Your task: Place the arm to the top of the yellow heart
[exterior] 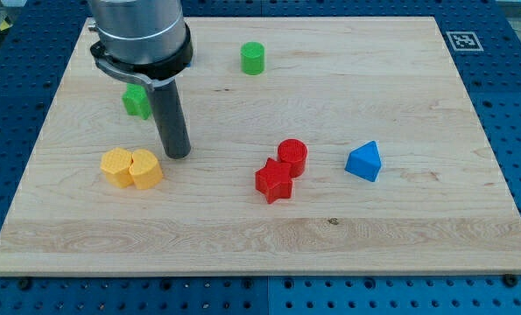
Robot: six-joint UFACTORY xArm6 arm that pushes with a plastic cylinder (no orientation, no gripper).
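Note:
Two yellow blocks lie side by side at the view's left. The right one [145, 169] looks like the yellow heart; the left one [116, 166] has a blunt many-sided shape. My tip [177, 154] stands on the board just up and to the right of the heart, a small gap away. The dark rod rises from it to the grey arm head at the view's top left.
A green block [137, 101] sits partly behind the rod at upper left. A green cylinder [253, 58] is at top centre. A red cylinder [292, 156] touches a red star [274, 181] at centre. A blue triangular block [365, 162] is at right.

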